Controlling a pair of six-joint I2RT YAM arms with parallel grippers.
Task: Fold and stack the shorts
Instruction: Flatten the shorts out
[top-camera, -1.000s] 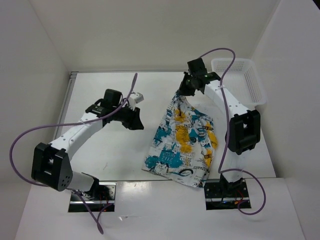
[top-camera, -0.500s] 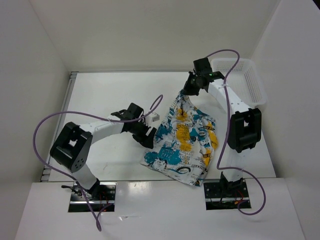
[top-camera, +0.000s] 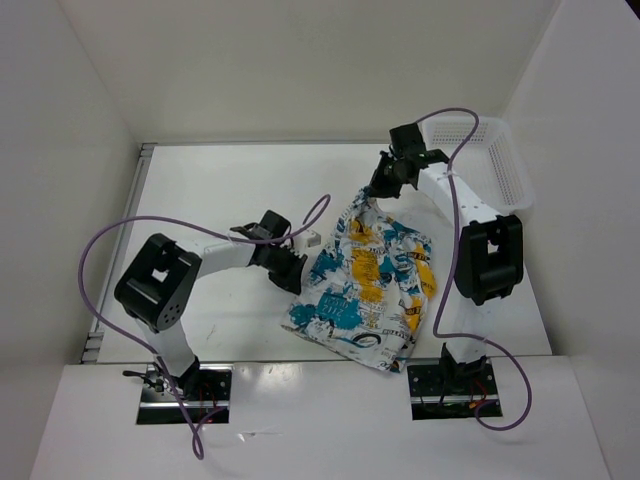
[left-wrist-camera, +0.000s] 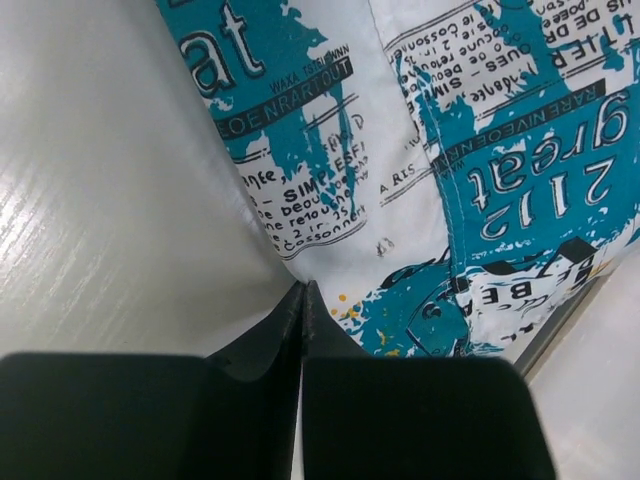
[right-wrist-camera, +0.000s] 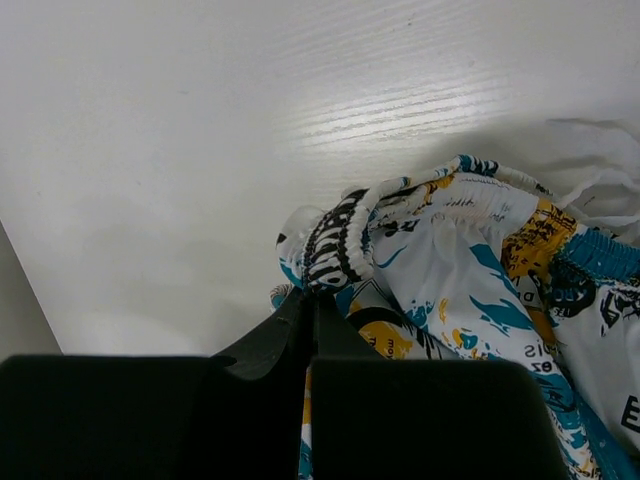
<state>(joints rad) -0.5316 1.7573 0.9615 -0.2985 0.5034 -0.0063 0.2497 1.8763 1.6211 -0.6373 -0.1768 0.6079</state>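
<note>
The shorts (top-camera: 365, 285) lie spread on the right half of the table (top-camera: 200, 190), from the middle down to the near edge. They are soft, thin and light. They will bend, sag and bunch up when pulled, and they will not break. The best places to hold are the thick stretchy waistband (right-wrist-camera: 440, 200) and the bottom corners, where the doubled cloth should not slip out so fast.

The right gripper (top-camera: 378, 192) is at the far end of the shorts, toward the far right corner near the basket (top-camera: 495, 165). Its fingers are squeezed tight on the bunched waistband, and the cloth there looks pulled up into a point.

The left gripper (top-camera: 292, 274) sits low at the left side of the shorts. Its fingers are pressed together with no gap, and the tips touch the cloth edge. It may have a tiny pinch of cloth, but I cannot tell.
</note>
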